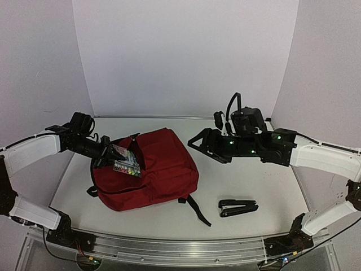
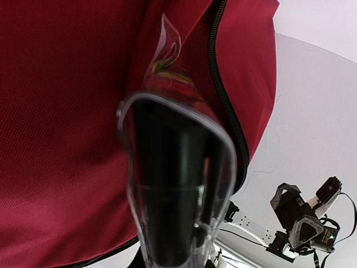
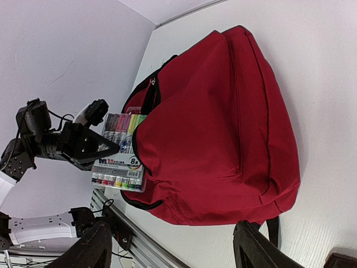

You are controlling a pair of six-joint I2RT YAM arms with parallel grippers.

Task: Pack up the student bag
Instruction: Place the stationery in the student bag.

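The student bag (image 1: 155, 169), a dark red backpack with black zippers, lies flat on the table left of centre. Its zipped mouth (image 3: 146, 103) faces left and stands open. A clear pack of coloured markers (image 1: 125, 165) hangs at that mouth, one end tucked behind the bag's edge (image 3: 120, 159). My left gripper (image 1: 109, 151) is shut on the pack's outer side. In the left wrist view the pack (image 2: 173, 184) fills the middle and hides the fingers. My right gripper (image 1: 197, 144) hovers open and empty right of the bag, its fingertips (image 3: 92, 248) wide apart.
A black stapler (image 1: 238, 207) lies on the table at the front right, near the bag's loose black strap (image 1: 197, 209). White walls close in the back and sides. A metal rail (image 1: 180, 248) runs along the near edge.
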